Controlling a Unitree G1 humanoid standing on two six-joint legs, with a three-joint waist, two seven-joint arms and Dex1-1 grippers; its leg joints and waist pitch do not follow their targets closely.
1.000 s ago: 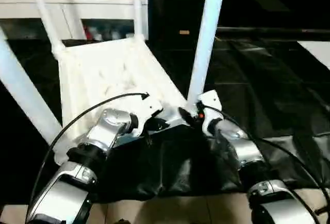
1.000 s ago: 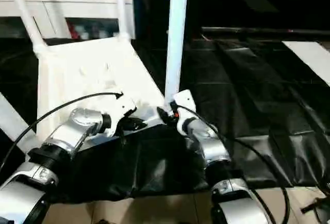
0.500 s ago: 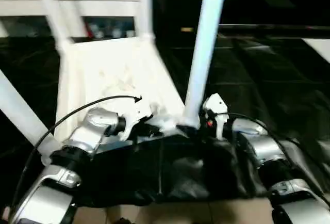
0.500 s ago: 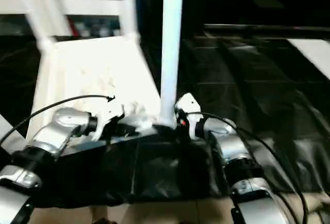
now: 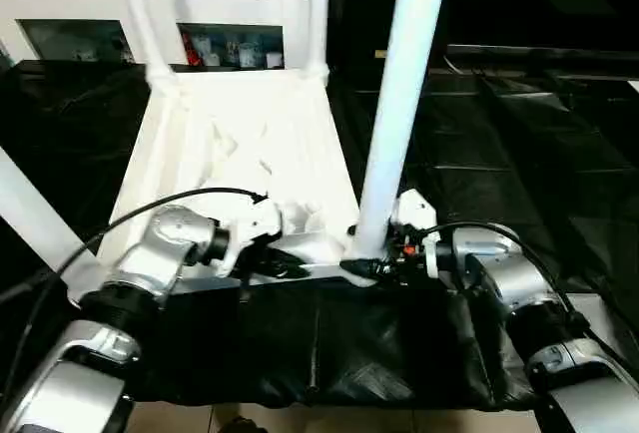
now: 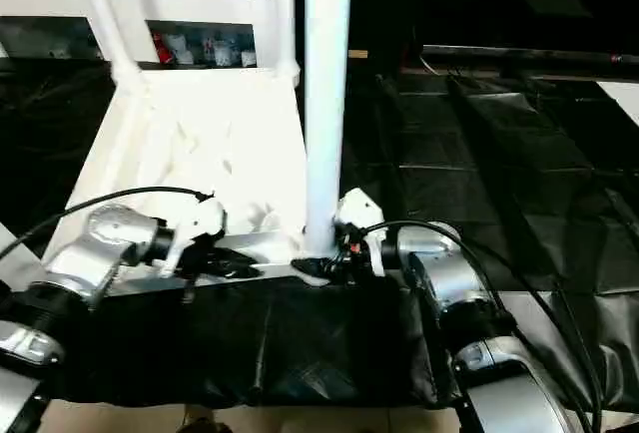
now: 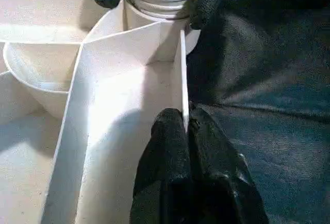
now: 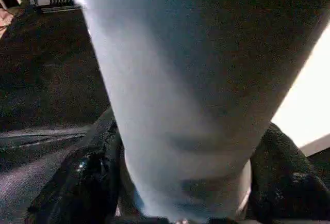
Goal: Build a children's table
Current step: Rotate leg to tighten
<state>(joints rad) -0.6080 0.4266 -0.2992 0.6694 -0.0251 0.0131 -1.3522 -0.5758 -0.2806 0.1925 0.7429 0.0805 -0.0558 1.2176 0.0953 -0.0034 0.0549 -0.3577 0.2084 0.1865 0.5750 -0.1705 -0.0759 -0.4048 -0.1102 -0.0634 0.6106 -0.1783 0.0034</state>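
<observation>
Your tabletop (image 5: 245,144) lies upside down, centre-left of the head view, on black sheeting (image 5: 329,343), with legs standing up. It looks like light, stiff, slick plastic, so hold ribs and leg bases. Your left tool (image 7: 184,126) is pinched on the rim wall. Your right tool (image 5: 364,267) straddles the near leg (image 5: 399,104) at its base.

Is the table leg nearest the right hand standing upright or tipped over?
Upright: the leg rises straight from the corner socket of the upside-down tabletop, with the right hand around its base.
</observation>
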